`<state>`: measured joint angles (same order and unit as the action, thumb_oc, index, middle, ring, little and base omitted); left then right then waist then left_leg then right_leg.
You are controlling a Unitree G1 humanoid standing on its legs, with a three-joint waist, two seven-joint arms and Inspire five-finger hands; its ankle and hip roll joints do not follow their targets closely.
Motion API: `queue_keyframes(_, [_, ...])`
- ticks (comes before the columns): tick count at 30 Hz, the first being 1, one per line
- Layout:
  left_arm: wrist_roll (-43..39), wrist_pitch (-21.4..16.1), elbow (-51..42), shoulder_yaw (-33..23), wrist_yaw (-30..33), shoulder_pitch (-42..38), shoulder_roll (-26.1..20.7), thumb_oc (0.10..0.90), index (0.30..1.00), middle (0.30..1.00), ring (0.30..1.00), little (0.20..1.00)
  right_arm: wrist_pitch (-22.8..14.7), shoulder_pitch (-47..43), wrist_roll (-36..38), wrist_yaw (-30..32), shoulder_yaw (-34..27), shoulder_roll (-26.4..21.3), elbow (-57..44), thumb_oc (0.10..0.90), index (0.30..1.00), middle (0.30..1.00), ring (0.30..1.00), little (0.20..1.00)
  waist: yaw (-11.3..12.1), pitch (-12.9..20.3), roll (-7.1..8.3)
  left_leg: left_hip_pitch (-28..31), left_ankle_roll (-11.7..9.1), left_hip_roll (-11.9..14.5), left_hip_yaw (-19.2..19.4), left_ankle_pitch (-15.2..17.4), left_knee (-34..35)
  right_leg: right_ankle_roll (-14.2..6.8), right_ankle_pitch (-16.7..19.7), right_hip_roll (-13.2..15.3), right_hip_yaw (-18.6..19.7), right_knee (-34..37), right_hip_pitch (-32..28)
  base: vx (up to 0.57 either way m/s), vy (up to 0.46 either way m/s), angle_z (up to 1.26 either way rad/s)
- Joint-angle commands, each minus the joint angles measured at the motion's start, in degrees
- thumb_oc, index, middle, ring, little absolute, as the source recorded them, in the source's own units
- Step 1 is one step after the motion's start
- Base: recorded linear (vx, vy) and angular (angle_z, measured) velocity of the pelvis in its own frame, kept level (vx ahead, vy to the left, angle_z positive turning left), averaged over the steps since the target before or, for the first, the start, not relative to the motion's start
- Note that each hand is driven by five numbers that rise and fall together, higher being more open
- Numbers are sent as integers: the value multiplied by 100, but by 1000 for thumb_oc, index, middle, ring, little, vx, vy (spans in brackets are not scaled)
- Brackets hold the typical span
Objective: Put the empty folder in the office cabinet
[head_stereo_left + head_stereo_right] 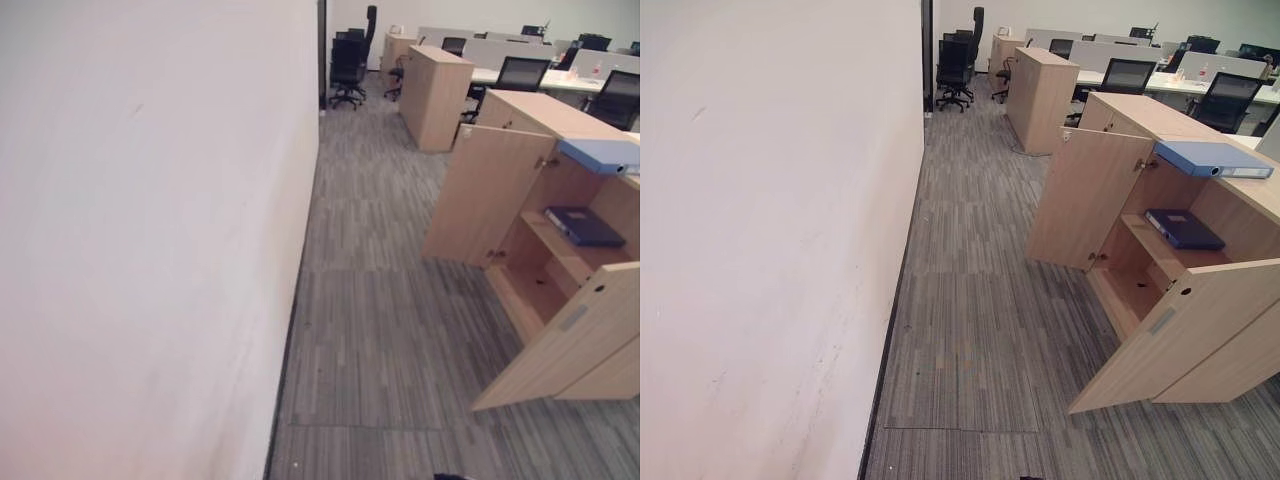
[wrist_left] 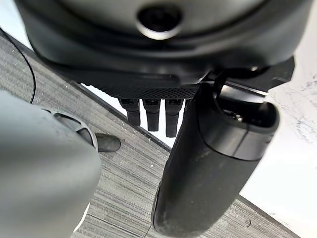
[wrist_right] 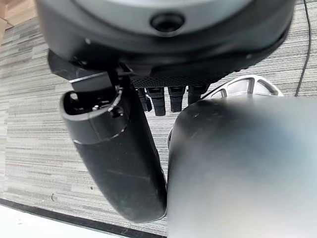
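Left eye view gives me one light wooden office cabinet at my right, with its two doors swung open: the far door stands out into the aisle and the near door angles toward me. I count two folders. One dark blue folder lies flat on the upper shelf inside the cabinet, its long axis running along the front edge of the shelf. One lighter blue binder lies flat on the cabinet top, long axis across the top from front to back, its spine end with a ring hole facing the open front. The compartment below the shelf looks bare as far as I can see. A long white wall fills my left side, and grey striped carpet runs between it and the cabinet. Farther down the aisle stands a second, closed wooden cabinet, with black office chairs and worktops beyond it. Left wrist view shows my left hand hanging over the carpet by the wall's base, fingers relaxed and straight, holding nothing. Right wrist view shows my right hand likewise over carpet, fingers loose, thumb out, nothing in it.
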<state>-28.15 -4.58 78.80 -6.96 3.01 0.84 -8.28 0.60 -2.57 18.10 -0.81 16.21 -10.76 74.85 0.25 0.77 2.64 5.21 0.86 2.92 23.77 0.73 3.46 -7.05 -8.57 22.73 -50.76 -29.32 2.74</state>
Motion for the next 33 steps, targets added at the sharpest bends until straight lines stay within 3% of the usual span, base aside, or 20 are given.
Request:
queue_keyframes(1, [-138, -42, 387, -212, -43, -56, -557, 800, 900, 900, 900, 900, -14, -274, -97, -159, -40, 395, 231, 800, 900, 900, 900, 900, 122, -144, 105, 427, -164, -276, 82, 381, 154, -763, 2820, 239, 302, 1601, 257, 0, 0, 0])
queue_keyframes(22, [136, 1, 398, 16, -269, -113, -588, 800, 900, 900, 900, 900, -49, -264, -198, -151, -18, 349, 112, 800, 900, 900, 900, 900, 42, -128, 132, 457, -175, -267, 110, 395, 154, -716, 2716, 153, 313, 1687, 192, 2, -1, -1])
queue_keyframes(30, [424, -11, 547, -27, -43, -148, -720, 800, 900, 900, 900, 900, -220, -285, -495, 165, 121, 332, -409, 800, 900, 900, 900, 900, -26, -143, 183, 480, -166, -263, 181, 405, 154, -722, 2738, 122, 388, 1679, 223, 0, 0, 0])
queue_keyframes(33, [371, -104, 344, 216, 181, -465, -520, 800, 900, 900, 900, 900, -215, -301, -444, 204, 197, 361, -406, 800, 900, 900, 900, 900, -103, -142, 155, 496, -162, -256, 216, 414, 154, -712, 2726, 117, 463, 1666, 263, 8, 15, -5])
